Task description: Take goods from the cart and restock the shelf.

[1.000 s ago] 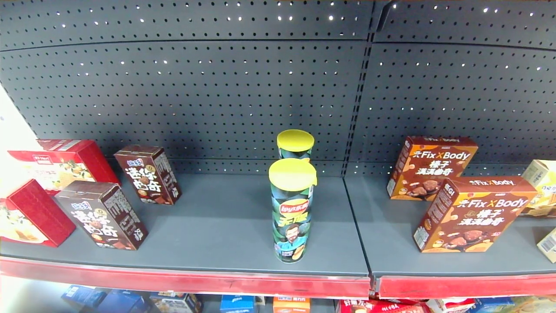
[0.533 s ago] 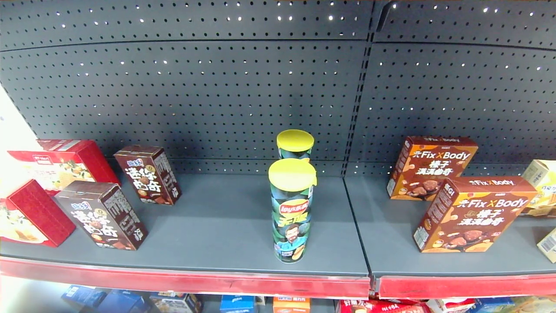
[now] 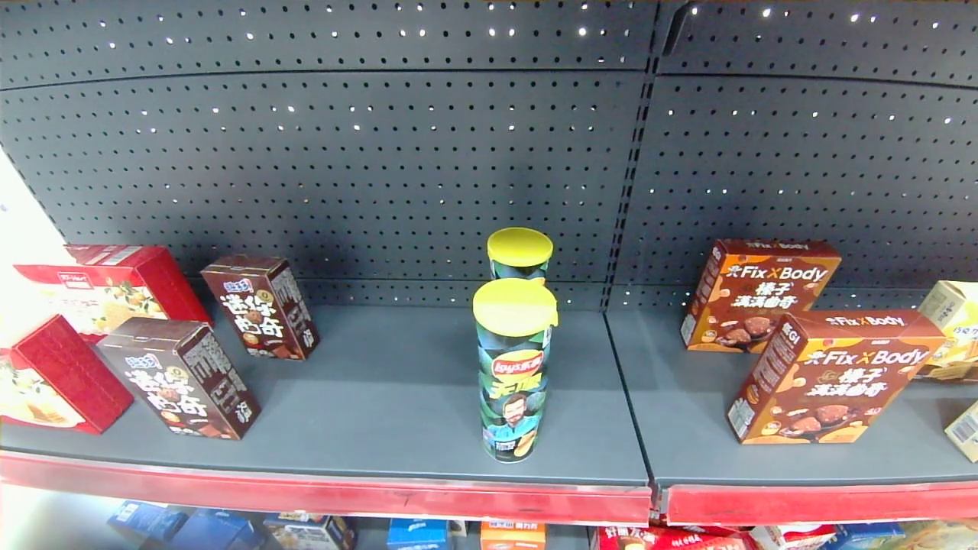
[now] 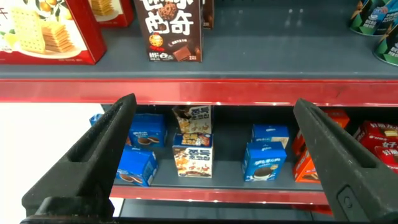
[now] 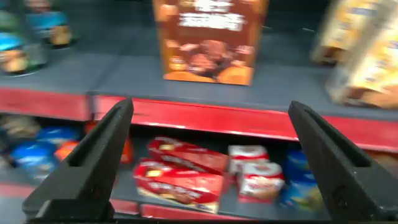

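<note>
Chip can point(image 3: 513, 374) stands upright mid-shelf point(image 3: 397, 405), long axis vertical, yellow lid up. A second can point(image 3: 519, 253) at its 12 o'clock is mostly hidden behind it. At 9 o'clock, a red box point(image 3: 46, 382) is cut off. Left gripper point(image 4: 214, 101) and right gripper point(image 5: 211, 104) gape wide, holding nothing.

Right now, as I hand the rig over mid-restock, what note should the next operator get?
Grippers: left gripper open and empty; right gripper open and empty; both face the shelf's front edge.
Things: on the shelf two chip cans stand upright, front can near the edge, back can right behind it. Dark boxes to their left, brown boxes to their right.
Done: both cans are shelved.
Left: fetch the next item from the cart; bare shelf lies beside the cans.
</note>
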### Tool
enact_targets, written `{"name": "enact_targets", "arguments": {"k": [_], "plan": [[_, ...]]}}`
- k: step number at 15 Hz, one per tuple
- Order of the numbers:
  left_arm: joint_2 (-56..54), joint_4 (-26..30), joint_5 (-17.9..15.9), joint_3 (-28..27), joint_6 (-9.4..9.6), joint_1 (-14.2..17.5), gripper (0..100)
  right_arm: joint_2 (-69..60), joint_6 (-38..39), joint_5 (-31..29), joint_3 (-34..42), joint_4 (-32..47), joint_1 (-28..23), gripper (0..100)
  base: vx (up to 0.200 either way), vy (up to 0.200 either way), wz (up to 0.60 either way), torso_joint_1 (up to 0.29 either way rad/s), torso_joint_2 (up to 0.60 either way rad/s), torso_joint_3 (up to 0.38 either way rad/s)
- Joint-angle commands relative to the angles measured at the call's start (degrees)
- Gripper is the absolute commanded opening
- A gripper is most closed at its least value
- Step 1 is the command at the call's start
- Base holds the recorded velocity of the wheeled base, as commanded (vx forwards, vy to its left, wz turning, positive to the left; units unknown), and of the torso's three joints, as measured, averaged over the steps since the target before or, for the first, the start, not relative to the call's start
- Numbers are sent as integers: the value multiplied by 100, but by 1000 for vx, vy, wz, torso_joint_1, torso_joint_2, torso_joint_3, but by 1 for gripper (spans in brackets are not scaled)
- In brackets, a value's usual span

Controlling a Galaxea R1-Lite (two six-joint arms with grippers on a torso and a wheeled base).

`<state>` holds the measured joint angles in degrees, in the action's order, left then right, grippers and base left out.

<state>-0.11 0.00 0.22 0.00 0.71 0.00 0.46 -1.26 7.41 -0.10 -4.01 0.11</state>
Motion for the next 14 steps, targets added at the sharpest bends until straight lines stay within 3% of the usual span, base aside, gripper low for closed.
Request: {"name": "enact_targets", "arguments": {"k": [1,2,14], "plan": [[11,0,4,0,0,0,100,-46,-41,-671,10,260,7,100,0,0,0,0,0,0],[11,0,4,0,0,0,100,-46,117,-1049,10,471,-2,100,0,0,0,0,0,0],[11,0,4,0,0,0,100,-46,143,-908,10,375,7,100,0,0,0,0,0,0]]}}
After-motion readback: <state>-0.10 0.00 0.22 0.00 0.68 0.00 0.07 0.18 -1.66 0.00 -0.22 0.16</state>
